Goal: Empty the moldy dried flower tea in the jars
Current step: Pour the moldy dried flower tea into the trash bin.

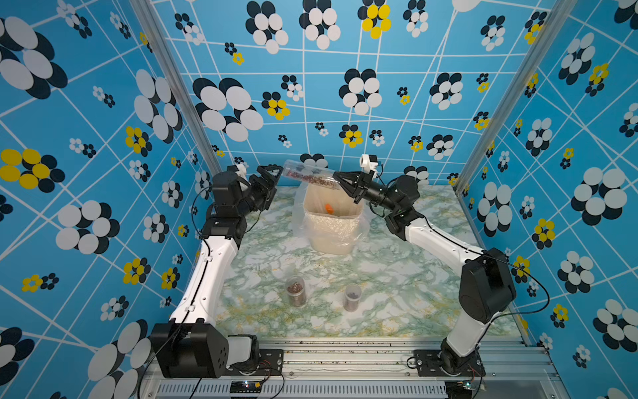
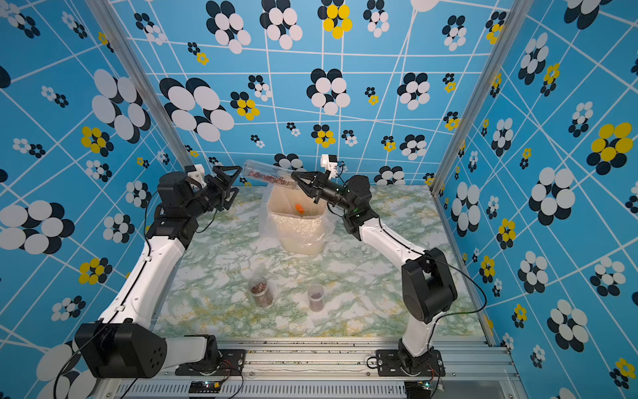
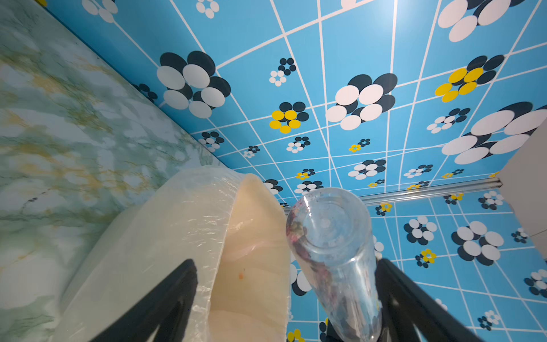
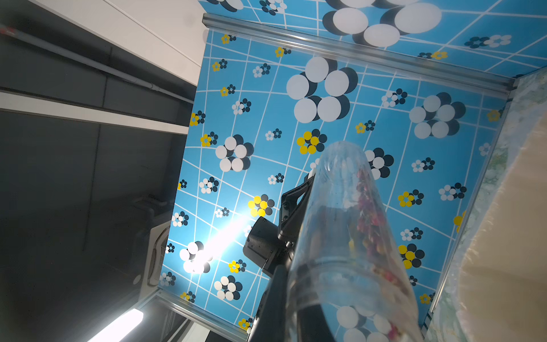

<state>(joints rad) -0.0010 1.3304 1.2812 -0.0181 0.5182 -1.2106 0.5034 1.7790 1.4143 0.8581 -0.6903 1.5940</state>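
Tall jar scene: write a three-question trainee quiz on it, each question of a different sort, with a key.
1. True or false: the tall jar stands upright on the table.
2. The right gripper is: A) open and empty, B) shut on the tall jar's end, C) out of view.
3. Count: how many shorter jars stand on the table with tea inside?

Key: 1 false, it is held nearly level in the air above the bin. 2 B. 3 two.
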